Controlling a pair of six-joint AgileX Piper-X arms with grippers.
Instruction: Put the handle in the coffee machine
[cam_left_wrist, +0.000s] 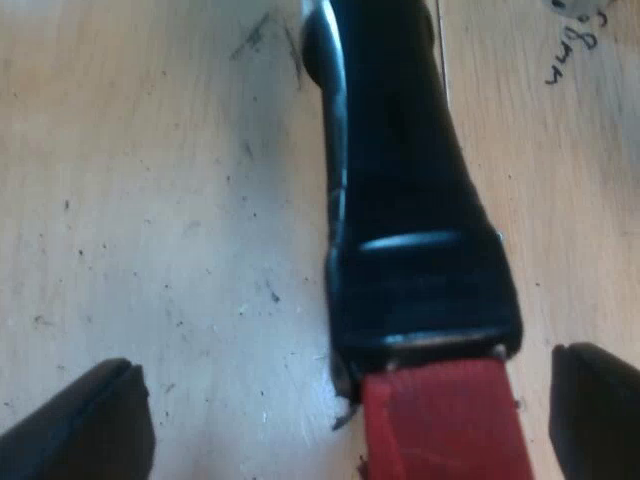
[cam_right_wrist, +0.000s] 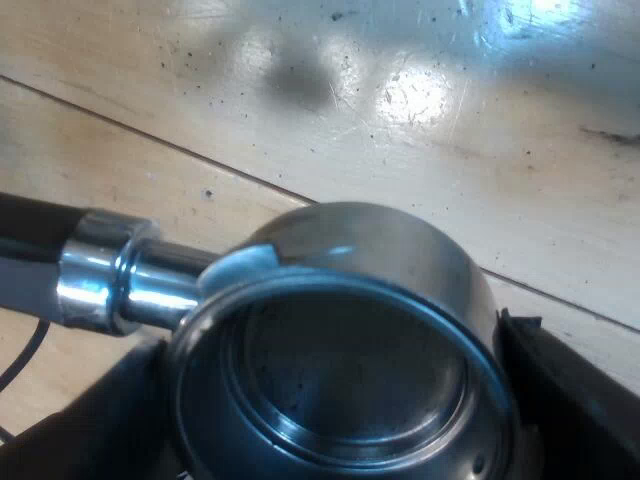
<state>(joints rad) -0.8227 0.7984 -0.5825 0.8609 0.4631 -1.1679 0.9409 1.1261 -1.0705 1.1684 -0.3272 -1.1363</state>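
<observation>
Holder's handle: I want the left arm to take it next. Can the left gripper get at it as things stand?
Probably yes. The holder's handle lies between the open fingers of the left gripper, near its red end, with only bare wooden tabletop on either side and nothing in the way.

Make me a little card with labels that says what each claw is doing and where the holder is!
holder: loose, above the table
cup: metal, looks empty
handle: dark, with a red end
left claw: open, one finger on each side of the red end, not touching it
right claw: shut on the cup, fingers against both sides
table: pale wood, scuffed
</observation>
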